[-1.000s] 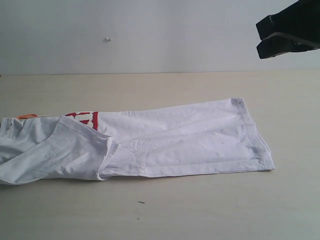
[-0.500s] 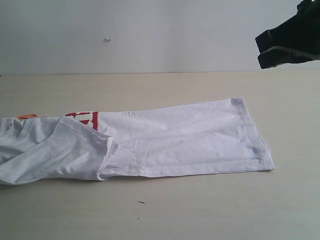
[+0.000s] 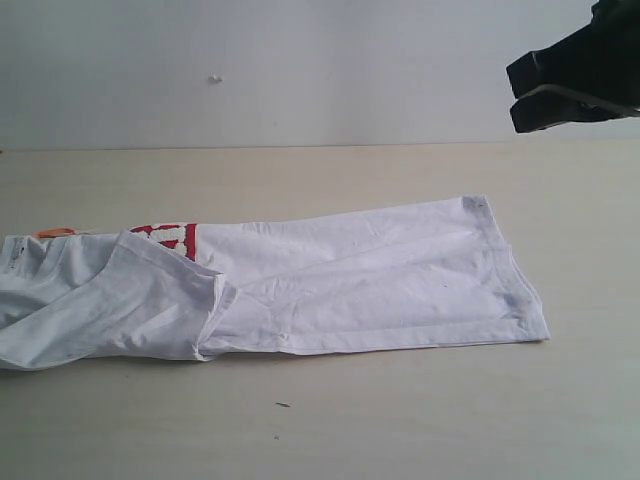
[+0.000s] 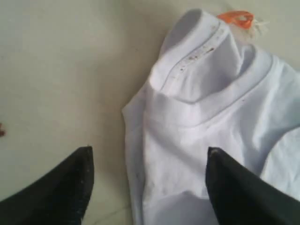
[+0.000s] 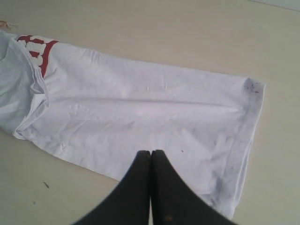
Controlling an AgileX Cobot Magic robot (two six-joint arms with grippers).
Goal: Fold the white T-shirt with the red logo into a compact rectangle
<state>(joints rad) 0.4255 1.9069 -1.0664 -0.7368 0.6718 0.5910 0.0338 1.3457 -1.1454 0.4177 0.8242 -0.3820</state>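
Left end effector (image 4: pixel 150 152): jaws spread wide, holding nothing, poised over the collar end by the orange tag (image 4: pixel 236 18).
T-shirt (image 3: pixel 350 280): long folded strip flat on the worktop (image 3: pixel 400 420), logo (image 3: pixel 170 238) peeking out at left; likely light, limp and thin, so pinch corners or hem edges.
Right end effector (image 5: pixel 151 154): jaws pressed together, empty, raised above the hem end.
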